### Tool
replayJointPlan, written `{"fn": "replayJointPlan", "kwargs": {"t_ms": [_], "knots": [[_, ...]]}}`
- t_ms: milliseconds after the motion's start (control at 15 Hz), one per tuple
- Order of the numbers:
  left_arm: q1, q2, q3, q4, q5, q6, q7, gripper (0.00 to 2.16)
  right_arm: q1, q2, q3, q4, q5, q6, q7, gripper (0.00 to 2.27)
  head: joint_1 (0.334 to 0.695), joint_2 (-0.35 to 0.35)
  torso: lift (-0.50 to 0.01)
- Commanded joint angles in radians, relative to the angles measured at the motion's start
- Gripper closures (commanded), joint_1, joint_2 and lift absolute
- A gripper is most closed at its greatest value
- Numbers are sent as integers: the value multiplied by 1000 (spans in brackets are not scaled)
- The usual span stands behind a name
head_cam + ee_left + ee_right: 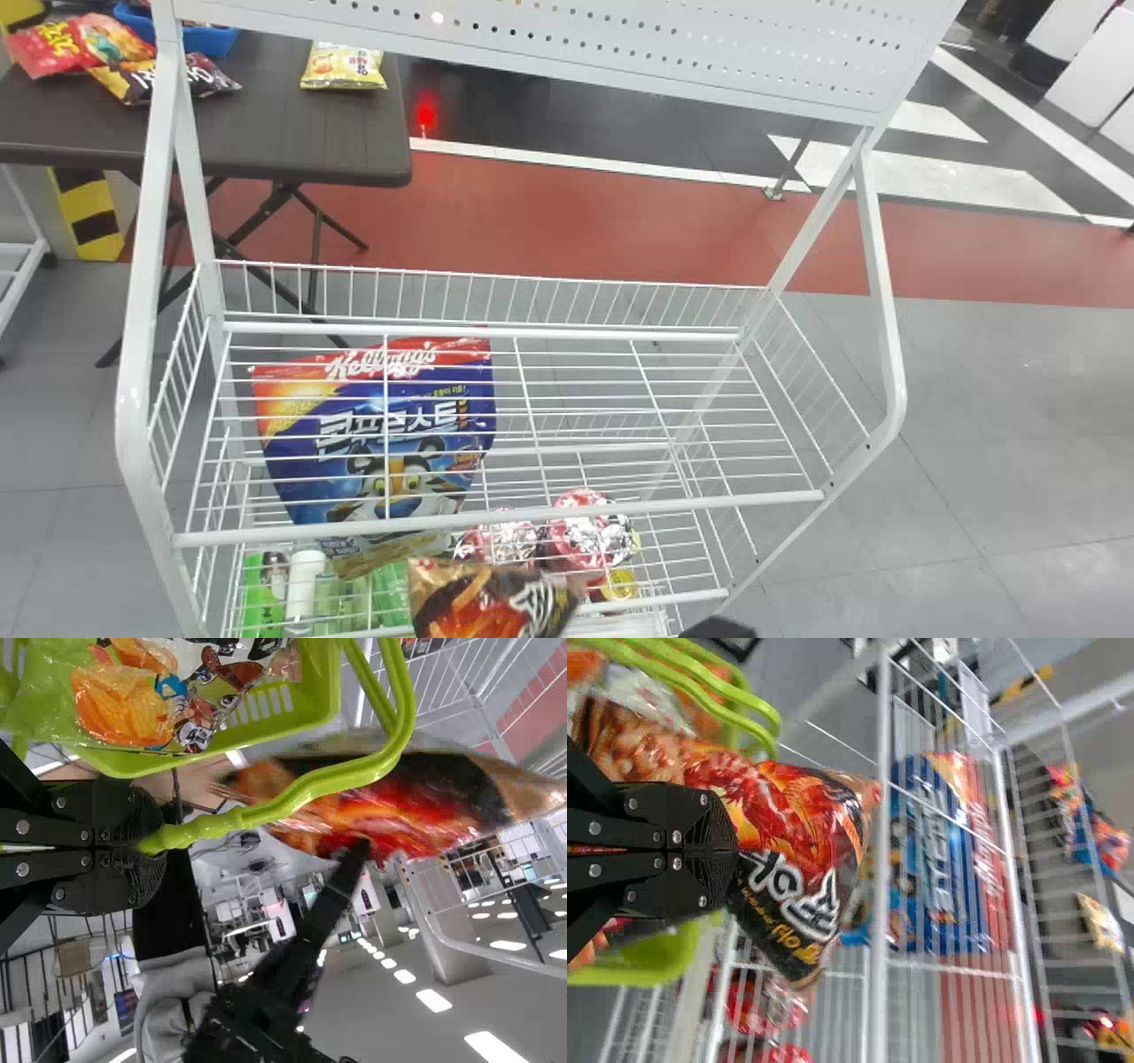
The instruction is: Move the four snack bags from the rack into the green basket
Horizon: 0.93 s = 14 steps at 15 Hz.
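While R hand grips bag nr rack edge, L hand has bskt.

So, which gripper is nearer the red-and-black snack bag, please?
Right: the right gripper holds the bag; the left gripper, clear of it, grips the basket handle.

I have open air over the right part of the upper wire shelf, bounded by its front rail and the bent side tube, while its close wires stand between me and the cereal pouch. At the green basket, the curved handle juts past the rim near the black-and-red snack bag, and the bags inside take up room.
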Motion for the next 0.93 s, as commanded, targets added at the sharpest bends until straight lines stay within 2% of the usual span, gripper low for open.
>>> {"fn": "replayJointPlan", "kwargs": {"t_ms": [0, 267, 600, 667, 733, 800, 867], "knots": [[-1, 0, 0, 2, 0, -7, 0, 2051, 13, -26, 61, 34, 32, -1, -10, 2223, 695, -350, 0], [-1, 2, 6, 7, 5, -13, -4, 2054, 23, -71, 118, 123, 51, 14, -36, 2223, 695, -350, 0], [-4, 0, -1, 7, 5, -13, -1, 2054, 31, -80, 121, 165, 52, -4, -41, 2219, 695, -350, 0], [-4, -1, -3, 7, 5, -13, -1, 2054, 36, -80, 112, 152, 52, -13, -62, 2132, 695, -350, 0], [-4, 0, -3, 5, 3, -13, -3, 2051, 43, -80, 100, 134, 52, -44, -93, 1592, 695, -350, 0], [-4, 0, -1, 4, 3, -13, -4, 2054, 51, -80, 90, 114, 52, -69, -123, 478, 695, -350, 0], [-2, 2, 3, 5, 5, -13, -6, 2054, 57, -80, 81, 96, 54, -75, -134, -2, 695, -350, 0]]}}
